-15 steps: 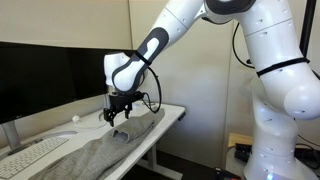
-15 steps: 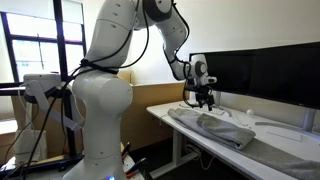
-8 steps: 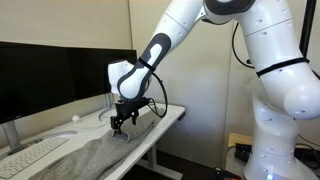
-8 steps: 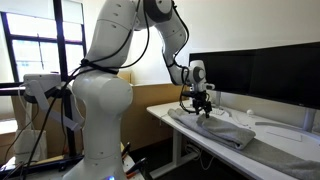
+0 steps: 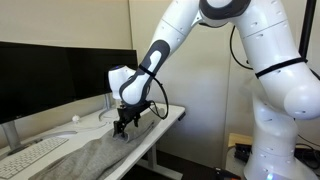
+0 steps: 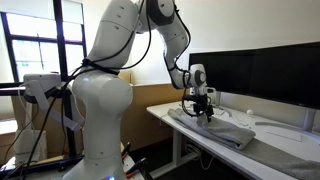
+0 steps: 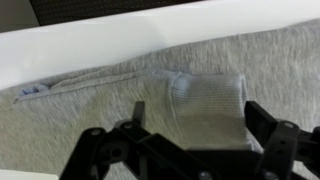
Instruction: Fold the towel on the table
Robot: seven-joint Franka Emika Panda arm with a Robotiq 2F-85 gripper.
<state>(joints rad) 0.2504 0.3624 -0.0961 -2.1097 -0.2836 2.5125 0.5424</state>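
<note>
Dropping through the last second, the jaws now sit low over the towel [image 7: 70, 115], spread wide with a finger on either side of a doubled-over flap [image 7: 210, 100] and nothing held; whether they touch the cloth I cannot tell. The towel lies lengthwise along the table [image 5: 172, 112], its far end beside the white keyboard [image 5: 30, 155]. The descent suggests a grasp of this end is close, so the fold is probably only just starting.
</note>
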